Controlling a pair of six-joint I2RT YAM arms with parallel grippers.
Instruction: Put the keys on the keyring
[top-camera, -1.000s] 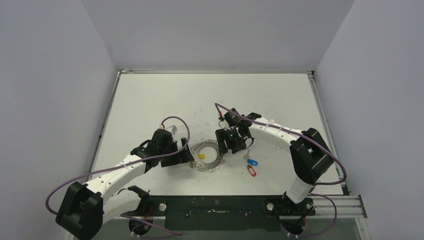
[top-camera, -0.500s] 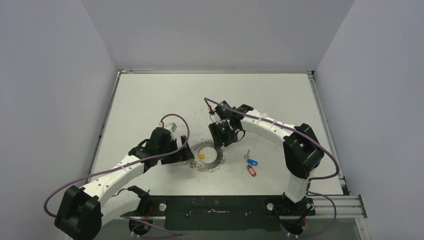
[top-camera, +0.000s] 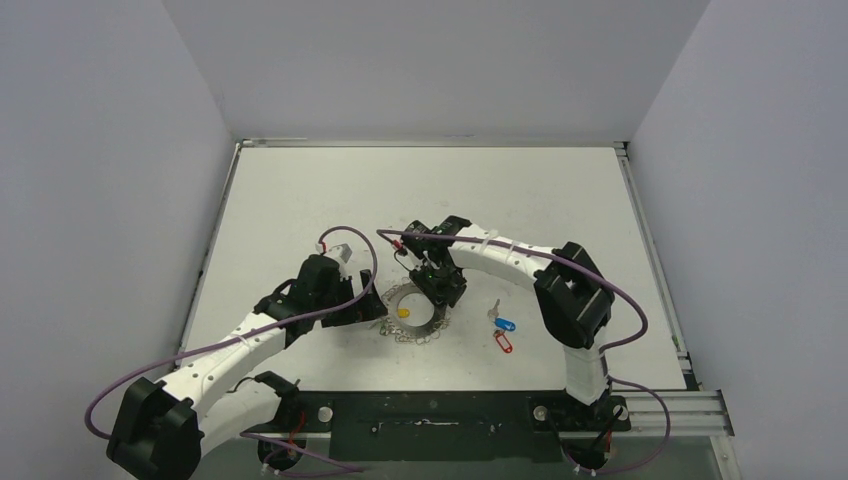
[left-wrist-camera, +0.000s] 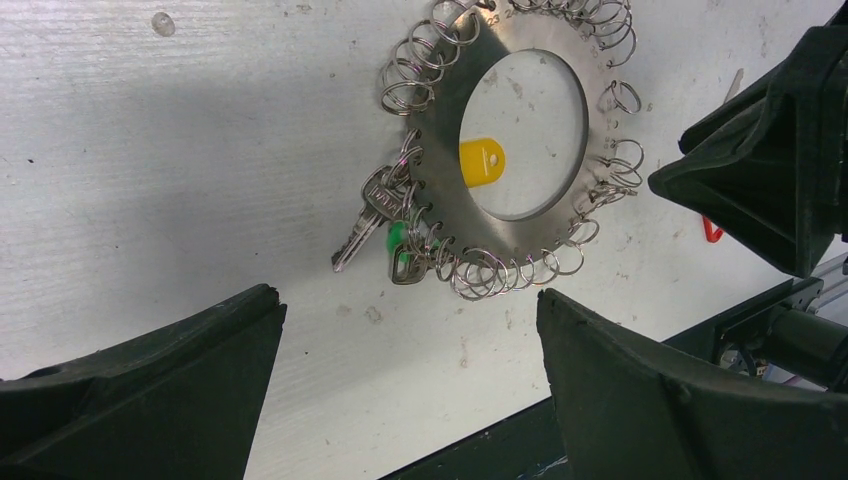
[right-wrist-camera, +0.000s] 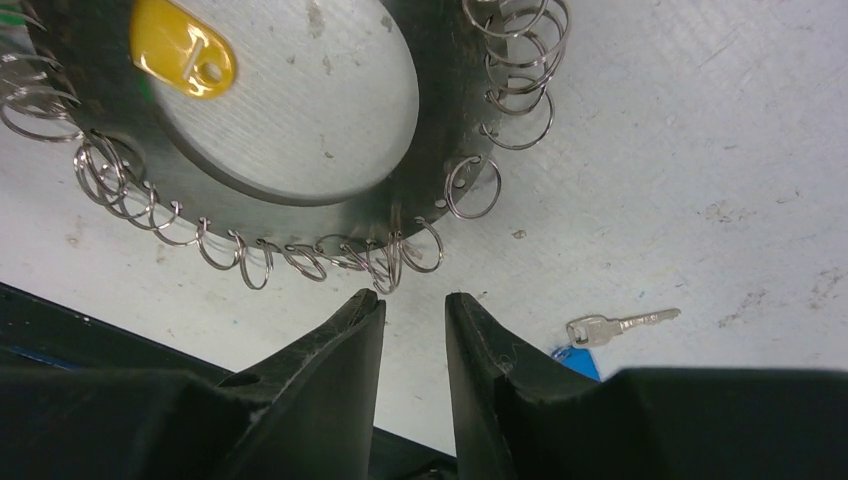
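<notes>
The keyring (top-camera: 428, 322) lies flat between the two arms, a grey metal disc (left-wrist-camera: 443, 140) edged with wire loops. Right of it on the table lie the two keys, one with a blue tag (top-camera: 507, 324) and one with a red tag (top-camera: 502, 343). In the right wrist view the blue-tagged key (right-wrist-camera: 620, 325) lies loose beside my fingers. My right gripper (right-wrist-camera: 415, 300) hangs at the ring's right edge, its jaws a narrow gap apart with nothing between them and wire loops (right-wrist-camera: 390, 262) just ahead. My left gripper (left-wrist-camera: 407, 300) stands wide open just left of the ring.
A yellow tag (left-wrist-camera: 481, 160) lies inside the ring's hole. On the ring's near-left loops hang a silver key (left-wrist-camera: 362, 225) and a green tag (left-wrist-camera: 397, 238). The table's black front rail (top-camera: 430, 412) runs on the near side of the ring.
My right gripper has turned at the ring's right edge, and its jaws have narrowed. The left arm has hardly moved. Ring and keys lie as before.
</notes>
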